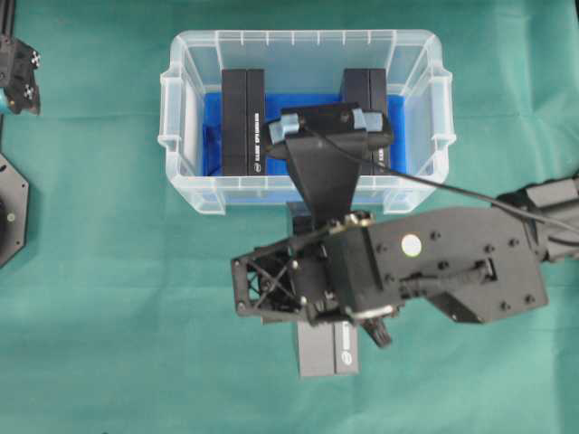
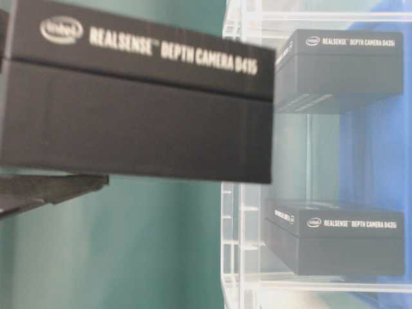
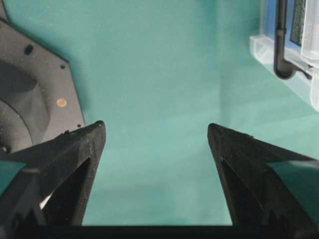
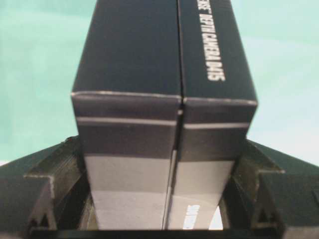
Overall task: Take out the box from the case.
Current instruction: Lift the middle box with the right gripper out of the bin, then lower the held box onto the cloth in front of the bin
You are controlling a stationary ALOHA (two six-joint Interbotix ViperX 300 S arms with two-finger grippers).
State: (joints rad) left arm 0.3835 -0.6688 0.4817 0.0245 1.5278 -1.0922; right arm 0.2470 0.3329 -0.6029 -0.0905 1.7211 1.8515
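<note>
Green cloth [image 1: 109, 298] underlies the case [image 1: 303, 194]; two boxes [image 1: 242, 122] inside, one box [image 4: 164, 99] outside, grasped by the right gripper [image 4: 159, 199]; left gripper [image 3: 157, 149] released.

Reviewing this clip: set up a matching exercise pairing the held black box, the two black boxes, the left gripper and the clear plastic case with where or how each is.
Column 1:
1. black cardboard box in right gripper
2. two black boxes
3. left gripper
4. clear plastic case

Column 2:
A. open, empty
B. on green cloth
C. outside the case, gripped
D. inside the case

Pairs: 1-C, 2-D, 3-A, 4-B
</note>
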